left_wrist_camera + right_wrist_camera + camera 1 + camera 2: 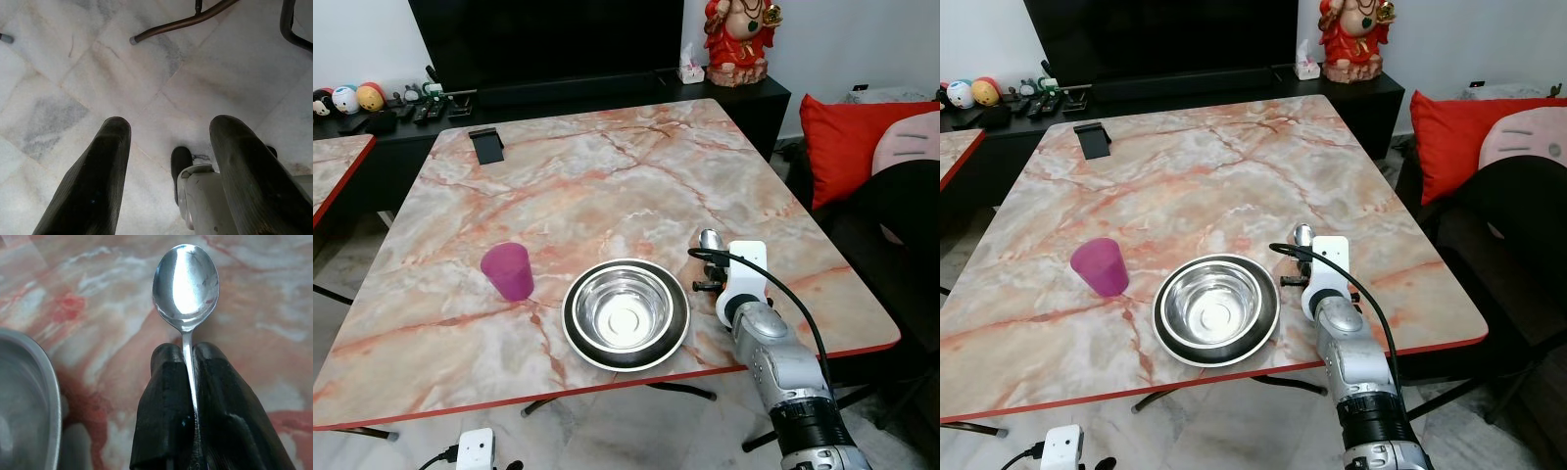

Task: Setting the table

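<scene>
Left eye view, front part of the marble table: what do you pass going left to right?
Purple cup → steel bowl sitting on a dark plate → spoon held in the right gripper, just right of the bowl.

Home living/dining rm. Marble-look table (607, 166) w/ red edge, big TV (543, 39) on low black cabinet (744, 98). Red cushion (847, 137), toys (347, 98), marble floor (73, 98).

Silver ribbed right arm (783, 367) — white wrist housing, looping black cable, black-fingered right claw (188, 363).
</scene>
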Robot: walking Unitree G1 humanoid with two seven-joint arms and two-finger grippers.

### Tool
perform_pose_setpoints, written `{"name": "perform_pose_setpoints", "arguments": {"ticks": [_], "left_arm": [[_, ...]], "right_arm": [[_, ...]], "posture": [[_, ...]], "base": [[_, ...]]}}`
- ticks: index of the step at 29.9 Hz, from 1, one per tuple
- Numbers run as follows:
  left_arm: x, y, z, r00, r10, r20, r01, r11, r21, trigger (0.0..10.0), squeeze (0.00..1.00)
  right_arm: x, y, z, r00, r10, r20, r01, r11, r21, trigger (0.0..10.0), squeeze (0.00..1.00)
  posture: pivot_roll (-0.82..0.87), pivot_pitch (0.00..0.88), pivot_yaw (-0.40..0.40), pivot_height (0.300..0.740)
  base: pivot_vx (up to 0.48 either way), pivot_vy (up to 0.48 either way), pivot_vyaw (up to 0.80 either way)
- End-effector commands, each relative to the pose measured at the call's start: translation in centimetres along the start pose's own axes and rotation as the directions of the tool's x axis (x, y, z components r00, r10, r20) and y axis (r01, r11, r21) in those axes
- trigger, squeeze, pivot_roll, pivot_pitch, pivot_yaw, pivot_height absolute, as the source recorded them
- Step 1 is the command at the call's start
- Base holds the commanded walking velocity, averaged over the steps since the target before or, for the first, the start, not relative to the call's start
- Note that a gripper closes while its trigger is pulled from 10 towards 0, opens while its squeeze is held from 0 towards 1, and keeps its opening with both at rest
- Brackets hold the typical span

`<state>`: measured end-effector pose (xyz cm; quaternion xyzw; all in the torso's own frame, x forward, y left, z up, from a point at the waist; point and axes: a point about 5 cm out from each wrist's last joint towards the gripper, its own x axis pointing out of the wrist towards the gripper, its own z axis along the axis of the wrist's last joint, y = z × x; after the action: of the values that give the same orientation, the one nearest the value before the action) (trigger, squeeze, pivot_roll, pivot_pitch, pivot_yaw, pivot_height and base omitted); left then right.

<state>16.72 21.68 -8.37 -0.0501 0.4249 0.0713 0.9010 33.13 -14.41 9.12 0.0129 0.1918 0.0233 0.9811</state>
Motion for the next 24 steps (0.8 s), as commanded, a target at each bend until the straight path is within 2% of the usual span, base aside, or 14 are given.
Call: {"name": "perform_pose_setpoints", "arguments": {"ticks": [1, 16, 24], "left_arm": [[-0.1, 0.4, -0.3, 1.000, 0.015, -0.015, -0.015, 1.000, -0.002, 10.0, 0.00], [-0.1, 0.5, -0.2, 1.000, 0.017, -0.011, -0.017, 1.000, -0.001, 10.0, 0.00], [-0.1, 0.4, -0.2, 1.000, 0.016, -0.009, -0.016, 1.000, 0.000, 10.0, 0.00]], "right_arm": [[0.2, 0.4, 0.3, 1.000, 0.018, 0.021, -0.018, 1.000, 0.003, 10.0, 0.00], [0.5, 1.6, 0.1, 0.996, 0.091, 0.019, -0.091, 0.996, -0.018, 10.0, 0.00], [-0.1, 1.1, -1.1, 0.997, 0.077, -0.013, -0.078, 0.988, -0.133, 10.0, 0.00]], "posture": [[-0.12, 0.000, 0.070, 0.740], [-0.11, 0.000, 0.071, 0.740], [-0.11, 0.000, 0.071, 0.740]], "base": [[0.000, 0.000, 0.00], [0.000, 0.000, 0.00], [0.000, 0.000, 0.00]]}}
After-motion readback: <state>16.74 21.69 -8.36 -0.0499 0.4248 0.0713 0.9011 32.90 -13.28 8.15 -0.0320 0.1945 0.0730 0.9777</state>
